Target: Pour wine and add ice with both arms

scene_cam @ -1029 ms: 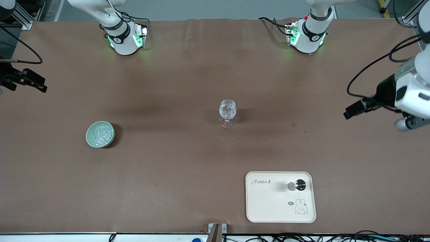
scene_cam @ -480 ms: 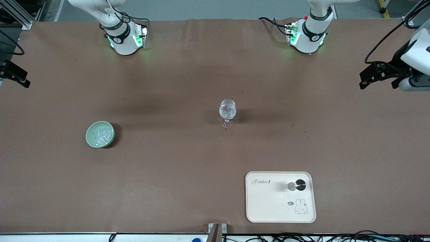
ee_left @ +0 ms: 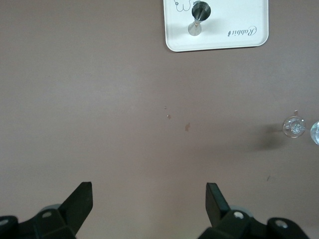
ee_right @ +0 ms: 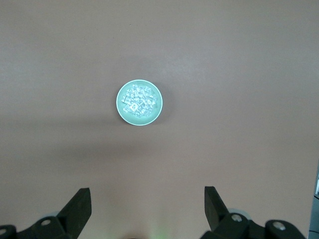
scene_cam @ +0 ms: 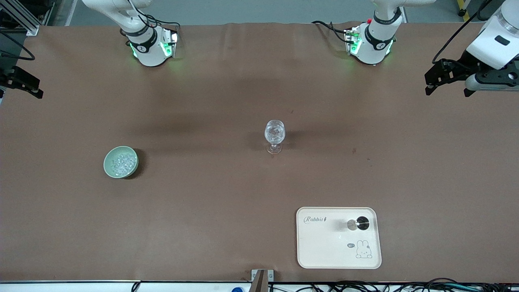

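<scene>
From the high front camera the whole brown-covered table [scene_cam: 227, 190] lies in sight: a clear stemmed wine glass [scene_cam: 274, 136] stands upright near its middle, a small pale-green round bowl [scene_cam: 121, 162] sits toward the right arm's end, and a cream rectangular tray [scene_cam: 324, 247] with a rabbit drawing lies nearer the front camera, toward the left arm's end, carrying a small metal jigger with a dark-looking open cup. The left tool [scene_cam: 448, 79] hangs in the air over the table's edge at the left arm's end, and the right tool [scene_cam: 22, 83] hangs at the edge of the table at the right arm's end, partly cut off by the frame; both arms wait well apart from everything. Only the wrist views show the fingers plainly: the left tool's two black fingers [ee_left: 79, 201] stand spread wide with nothing between them, and the right tool's fingers [ee_right: 77, 204] are spread the same way, also empty. The right wrist view looks straight down into the bowl, where the ice [ee_right: 139, 100] shows as a heap of small clear glinting chunks; from the front it is only a whitish glitter. In the left wrist view the glass is half cut off at the frame's edge. Glassy glints fill its bowl, but whether they are ice or liquid I cannot tell.
</scene>
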You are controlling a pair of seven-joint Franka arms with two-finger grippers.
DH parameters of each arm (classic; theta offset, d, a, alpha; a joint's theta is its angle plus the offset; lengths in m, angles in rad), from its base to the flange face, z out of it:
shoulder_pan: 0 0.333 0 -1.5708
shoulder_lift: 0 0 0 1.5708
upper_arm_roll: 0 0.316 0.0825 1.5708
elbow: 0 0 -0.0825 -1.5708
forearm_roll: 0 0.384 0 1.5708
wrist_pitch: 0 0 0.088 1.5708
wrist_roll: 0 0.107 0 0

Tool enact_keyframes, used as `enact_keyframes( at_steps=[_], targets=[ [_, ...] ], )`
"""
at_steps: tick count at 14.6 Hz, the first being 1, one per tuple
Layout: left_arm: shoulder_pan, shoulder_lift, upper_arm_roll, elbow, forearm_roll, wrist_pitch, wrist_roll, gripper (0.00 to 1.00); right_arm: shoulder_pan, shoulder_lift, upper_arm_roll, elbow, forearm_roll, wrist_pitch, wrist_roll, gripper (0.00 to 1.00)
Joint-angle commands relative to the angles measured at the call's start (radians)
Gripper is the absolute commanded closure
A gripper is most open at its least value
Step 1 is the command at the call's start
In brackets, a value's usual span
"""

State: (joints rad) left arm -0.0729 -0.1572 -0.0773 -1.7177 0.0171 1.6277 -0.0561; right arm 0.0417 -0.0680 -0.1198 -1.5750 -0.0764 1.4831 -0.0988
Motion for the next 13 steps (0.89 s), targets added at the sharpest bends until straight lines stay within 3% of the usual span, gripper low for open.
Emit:
enact_keyframes(
  at_steps=[1,13],
  targets=[
    [-0.005,-0.015,0.007,-0.016,0.003,0.014,0.006,0.0,-0.008,-0.003,0.003,0.001,0.017,-0.003,-0.015,0.0],
    [0.007,-0.01,0.008,-0.007,-0.014,0.011,-0.049,0.0,-0.008,-0.001,0.003,0.0,0.018,-0.001,-0.013,0.0]
  ],
)
